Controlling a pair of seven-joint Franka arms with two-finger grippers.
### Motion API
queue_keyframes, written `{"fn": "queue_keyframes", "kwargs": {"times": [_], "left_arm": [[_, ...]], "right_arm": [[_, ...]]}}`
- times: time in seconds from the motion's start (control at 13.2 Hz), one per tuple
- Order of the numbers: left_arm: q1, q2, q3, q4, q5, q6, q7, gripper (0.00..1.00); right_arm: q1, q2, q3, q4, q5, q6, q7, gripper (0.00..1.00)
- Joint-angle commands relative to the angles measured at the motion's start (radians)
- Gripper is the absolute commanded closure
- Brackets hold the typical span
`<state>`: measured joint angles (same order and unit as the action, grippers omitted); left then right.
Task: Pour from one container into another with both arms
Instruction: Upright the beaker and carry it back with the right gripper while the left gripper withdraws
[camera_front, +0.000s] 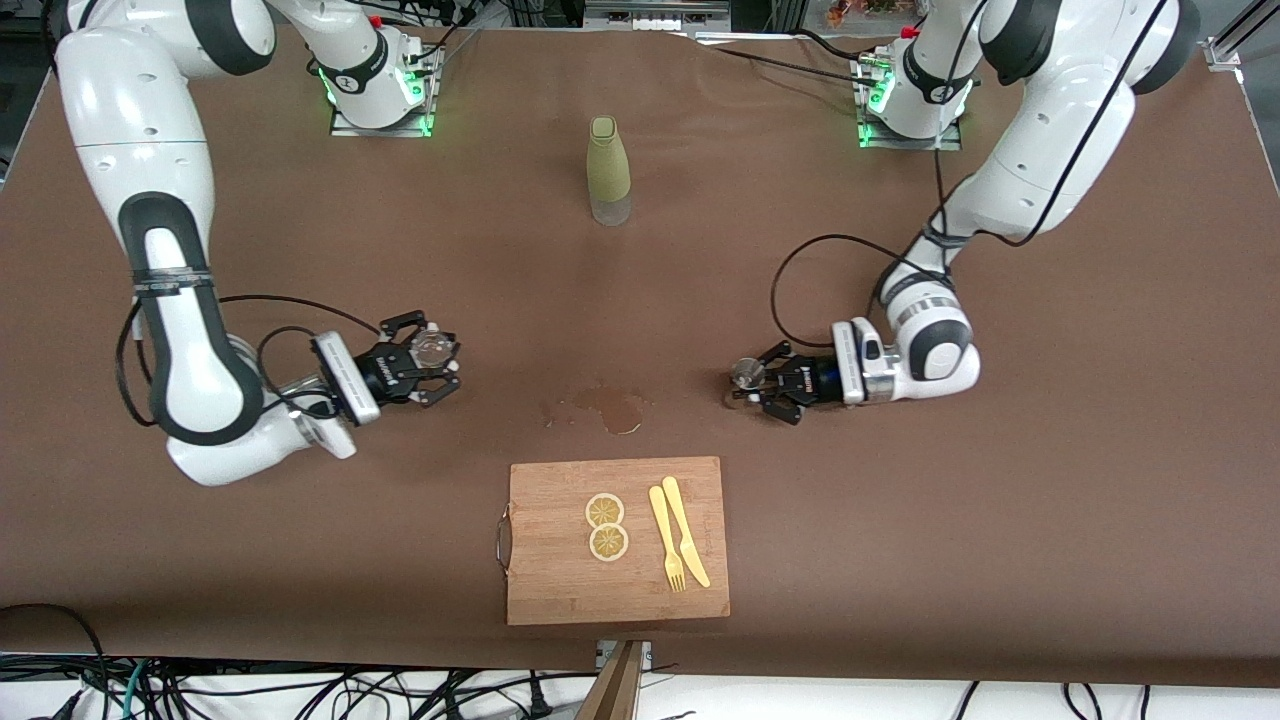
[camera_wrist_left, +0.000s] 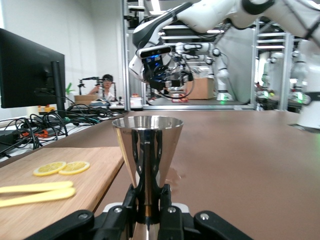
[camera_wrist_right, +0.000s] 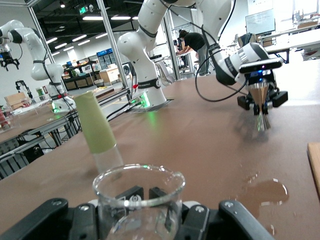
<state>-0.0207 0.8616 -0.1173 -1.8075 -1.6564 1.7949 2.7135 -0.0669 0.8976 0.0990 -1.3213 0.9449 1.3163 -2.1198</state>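
Over the table, left hand (camera_front: 752, 385) clamps a steel jigger (camera_front: 745, 373), right hand (camera_front: 432, 360) a clear glass (camera_front: 432, 347).

No legible text or labels anywhere.

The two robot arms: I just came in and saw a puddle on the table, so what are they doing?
Each arm holds a vessel upright and far apart. The left claw grips a metal cup by its narrow waist; the right claw holds a clear glass. A brown puddle lies on the table between them, near a cutting board. A green bottle stands untouched.
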Motion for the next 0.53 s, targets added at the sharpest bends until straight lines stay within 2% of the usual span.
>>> {"fn": "queue_keyframes", "kwargs": {"times": [0.0,0.23,0.46], "left_arm": [[0.027,-0.067,0.121,-0.046,0.139,-0.145,0.018,1.00],[0.028,-0.075,0.289,-0.030,0.259,-0.334,0.018,1.00],[0.041,-0.069,0.411,-0.027,0.328,-0.445,0.043,1.00]], "right_arm": [[-0.079,0.001,0.011,-0.058,-0.035,-0.022,-0.141,1.00],[-0.172,0.055,0.007,-0.099,-0.044,-0.028,-0.271,1.00],[-0.224,0.107,0.007,-0.099,-0.123,-0.057,-0.301,1.00]]}}
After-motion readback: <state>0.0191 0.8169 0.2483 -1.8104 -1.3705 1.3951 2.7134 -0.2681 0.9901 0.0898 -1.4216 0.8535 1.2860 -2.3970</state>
